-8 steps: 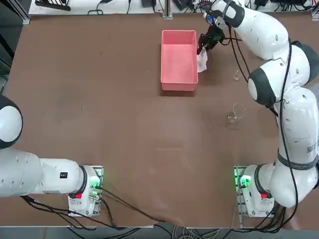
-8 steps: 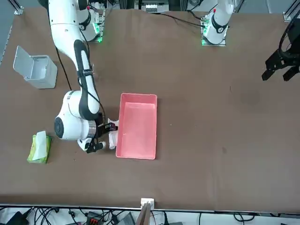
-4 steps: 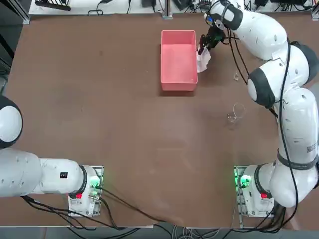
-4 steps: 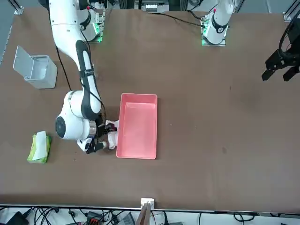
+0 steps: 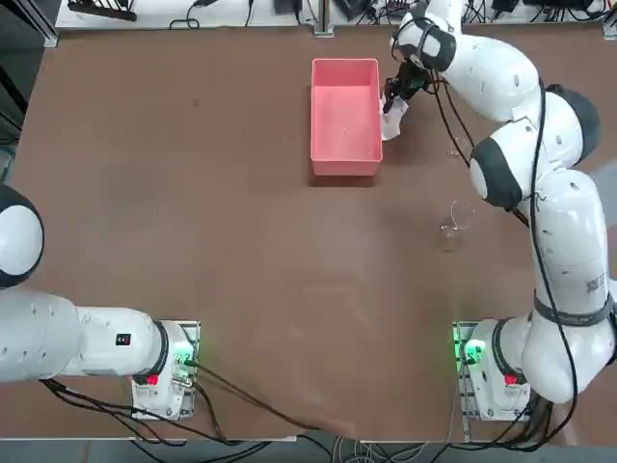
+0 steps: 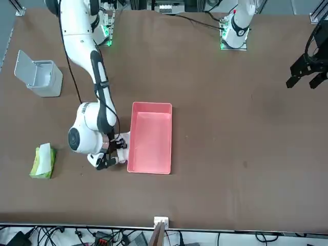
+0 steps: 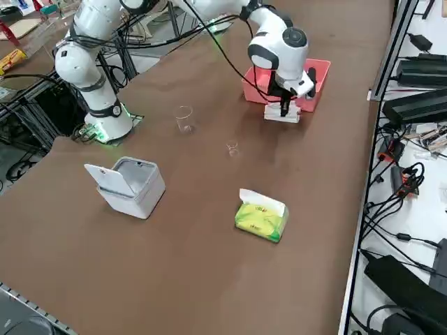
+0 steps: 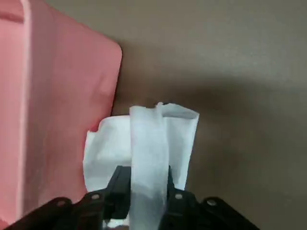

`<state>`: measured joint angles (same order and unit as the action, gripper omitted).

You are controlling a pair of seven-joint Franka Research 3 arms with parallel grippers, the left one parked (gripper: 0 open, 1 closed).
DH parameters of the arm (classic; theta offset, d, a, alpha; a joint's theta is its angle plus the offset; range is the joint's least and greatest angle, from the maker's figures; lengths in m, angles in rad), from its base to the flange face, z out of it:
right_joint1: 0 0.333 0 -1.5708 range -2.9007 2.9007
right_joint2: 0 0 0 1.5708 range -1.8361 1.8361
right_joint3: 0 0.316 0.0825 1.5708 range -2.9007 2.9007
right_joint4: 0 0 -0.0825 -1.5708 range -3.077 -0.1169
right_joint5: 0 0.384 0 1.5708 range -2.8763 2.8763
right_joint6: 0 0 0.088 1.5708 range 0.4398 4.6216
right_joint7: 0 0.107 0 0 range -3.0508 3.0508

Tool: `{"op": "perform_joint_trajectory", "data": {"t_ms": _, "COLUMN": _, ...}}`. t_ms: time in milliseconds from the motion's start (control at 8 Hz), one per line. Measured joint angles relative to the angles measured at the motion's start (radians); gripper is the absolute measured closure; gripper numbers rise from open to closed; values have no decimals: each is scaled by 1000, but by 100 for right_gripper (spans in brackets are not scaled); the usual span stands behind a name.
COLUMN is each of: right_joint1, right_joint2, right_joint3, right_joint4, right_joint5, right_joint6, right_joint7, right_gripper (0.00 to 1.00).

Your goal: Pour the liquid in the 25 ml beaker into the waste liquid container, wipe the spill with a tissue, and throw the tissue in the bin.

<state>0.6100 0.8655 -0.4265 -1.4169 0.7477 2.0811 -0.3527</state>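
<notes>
1. Top view: a brown surface point(image 5: 241, 241) fills the picture, with cables and dark gear along its far edge. The waste liquid container point(image 5: 345, 116) sits toward the far side. The right gripper point(image 5: 393, 96) is low beside the container's long wall, on the working arm's side, with the tissue point(image 5: 392, 118) white beneath it, touching that wall. The 25 ml beaker point(image 5: 457, 148) stands apart on bare surface, and the larger beaker point(image 5: 457, 218) stands nearer the arm's base.

2. Front view: the gripper point(image 6: 114, 156) sits at the container's point(image 6: 150, 137) near corner, the tissue point(image 6: 121, 149) only just showing between the two. The bin point(image 6: 40, 77), lid up, stands well apart toward the robot's side; the tissue pack point(image 6: 43, 161) lies near the camera's edge. Cables run under the surface's near edge.

3. Right side view: power strips and cables crowd the floor beyond the surface's edge. The gripper point(image 7: 283, 106) points down onto the tissue point(image 7: 282, 116), which lies flat against the container point(image 7: 313, 89). The small beaker point(image 7: 232, 148), larger beaker point(image 7: 184, 118), bin point(image 7: 129, 185) and tissue pack point(image 7: 261, 216) lie well apart from it.

4. Right wrist view: the gripper point(image 8: 144, 194) pinches a fold of the tissue point(image 8: 144, 143) narrowly between its fingers, and the sheet spreads on the surface against the pink wall point(image 8: 57, 105).
</notes>
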Motion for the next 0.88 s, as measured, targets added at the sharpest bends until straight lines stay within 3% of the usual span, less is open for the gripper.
{"op": "perform_joint_trajectory", "data": {"t_ms": 875, "right_joint1": 22, "right_joint2": 21, "right_joint3": 0, "right_joint4": 0, "right_joint5": 15, "right_joint6": 38, "right_joint7": 1, "right_gripper": 86}}
